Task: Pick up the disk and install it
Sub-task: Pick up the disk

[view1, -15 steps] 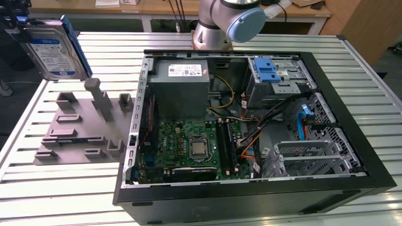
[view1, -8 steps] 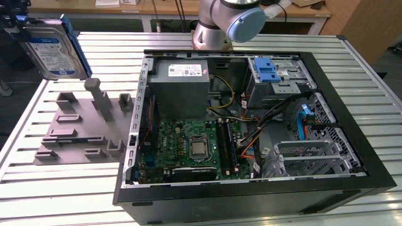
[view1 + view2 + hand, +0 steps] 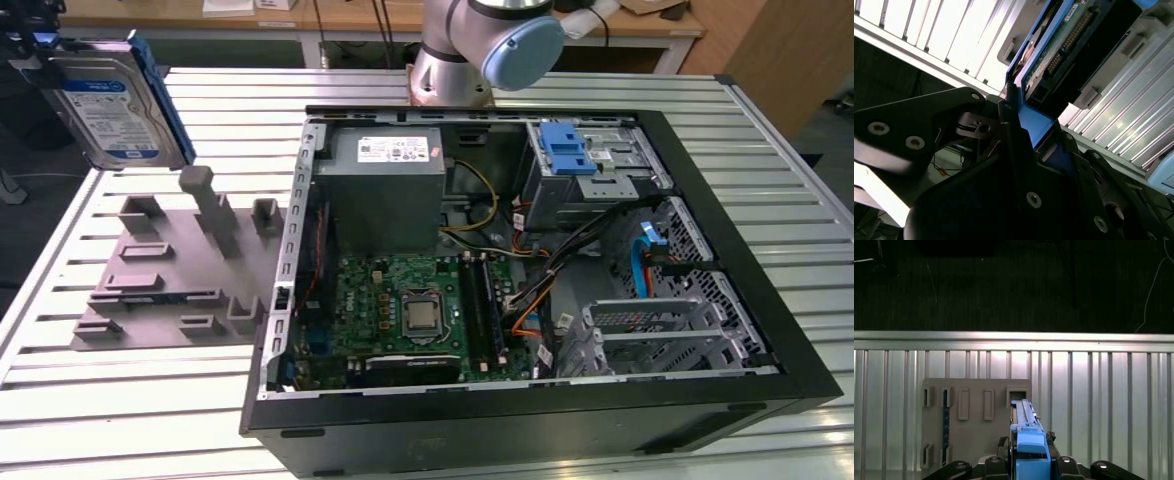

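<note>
Exterior view: the disk [image 3: 118,105] is hanging upright, clear of the worktop [image 3: 781,140], near the far corner at the exterior view's left. Below it, a grey fixture plate [image 3: 160,290] is lying on the worktop just beside the open computer case [image 3: 534,260].

Second wrist view: the tool [image 3: 1034,132] is pinching the disk by its blue carrier, with one finger [image 3: 1010,125] pressing against the carrier edge.

First wrist view: the disk is showing edge-on over the fixture plate, which is lying near the worktop's edge.
</note>
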### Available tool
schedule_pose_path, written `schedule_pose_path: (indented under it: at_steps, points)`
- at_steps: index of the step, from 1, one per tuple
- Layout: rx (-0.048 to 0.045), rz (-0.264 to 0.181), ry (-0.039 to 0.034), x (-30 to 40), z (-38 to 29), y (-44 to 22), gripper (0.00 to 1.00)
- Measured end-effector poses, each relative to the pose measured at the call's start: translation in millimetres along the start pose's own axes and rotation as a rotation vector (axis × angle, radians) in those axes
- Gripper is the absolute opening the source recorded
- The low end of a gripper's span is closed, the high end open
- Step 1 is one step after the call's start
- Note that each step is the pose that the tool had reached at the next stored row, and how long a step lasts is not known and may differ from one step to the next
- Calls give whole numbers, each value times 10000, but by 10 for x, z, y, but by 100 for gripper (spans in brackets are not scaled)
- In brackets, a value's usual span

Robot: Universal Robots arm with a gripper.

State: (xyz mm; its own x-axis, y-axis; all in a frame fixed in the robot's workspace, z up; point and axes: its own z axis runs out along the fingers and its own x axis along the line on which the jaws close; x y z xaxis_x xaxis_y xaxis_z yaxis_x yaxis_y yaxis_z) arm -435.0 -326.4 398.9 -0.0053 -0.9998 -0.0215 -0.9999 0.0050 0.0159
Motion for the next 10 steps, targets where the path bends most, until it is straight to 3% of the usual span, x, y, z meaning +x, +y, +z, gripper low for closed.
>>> schedule_pose_path:
  at_steps: [10]
  points:
    - [1, 0, 0, -6, -276, 4, 37]
